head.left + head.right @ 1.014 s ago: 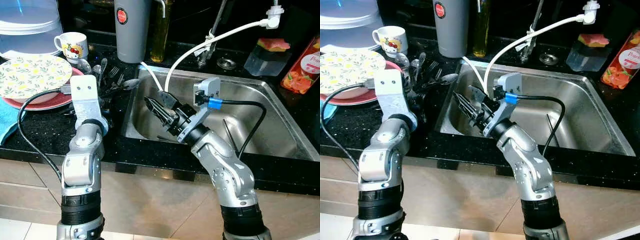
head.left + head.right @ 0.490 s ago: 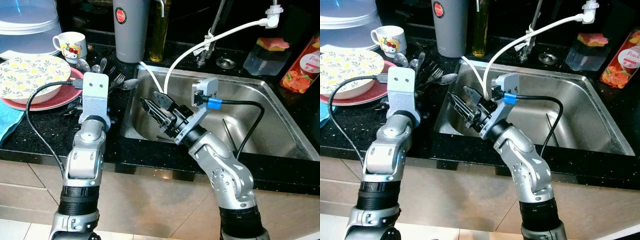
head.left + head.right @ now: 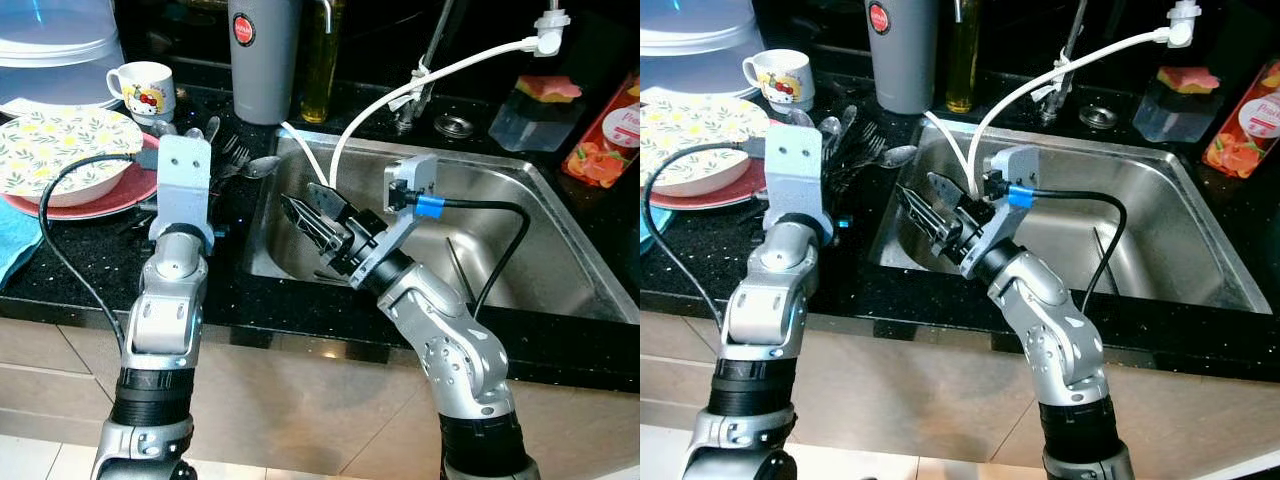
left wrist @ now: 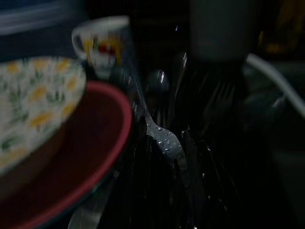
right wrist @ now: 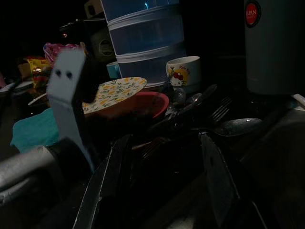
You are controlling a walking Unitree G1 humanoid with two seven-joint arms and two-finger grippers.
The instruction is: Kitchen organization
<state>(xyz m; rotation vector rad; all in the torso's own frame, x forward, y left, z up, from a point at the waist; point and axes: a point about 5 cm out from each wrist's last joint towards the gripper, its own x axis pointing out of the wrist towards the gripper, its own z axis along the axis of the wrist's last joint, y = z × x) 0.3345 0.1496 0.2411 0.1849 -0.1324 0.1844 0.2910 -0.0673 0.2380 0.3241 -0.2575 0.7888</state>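
Note:
A pile of forks and spoons [image 3: 226, 158] lies on the black counter between the plates and the sink [image 3: 505, 255]. One spoon [image 3: 259, 167] rests by the sink's left rim. My left arm's wrist block [image 3: 184, 178] stands over the near edge of the pile, hiding the gripper beyond it. In the dark left wrist view, a wet shiny piece of cutlery [image 4: 164, 142] lies close ahead. My right gripper [image 3: 308, 212] hangs open over the left end of the sink, pointing towards the cutlery. Its two fingers [image 5: 106, 185] are spread wide with nothing between them.
A floral plate [image 3: 55, 150] sits on a red plate [image 3: 112, 198] at the left, with a blue cloth [image 3: 10, 240] beside. Behind stand a cartoon mug [image 3: 147, 88], grey flask [image 3: 265, 60], oil bottle [image 3: 322, 60] and clear stacked containers [image 3: 50, 45]. A white hose [image 3: 400, 95] arcs over the sink.
My left arm has swung its wrist forward and upright over the edge of the cutlery pile. The right gripper has stayed open in nearly the same place.

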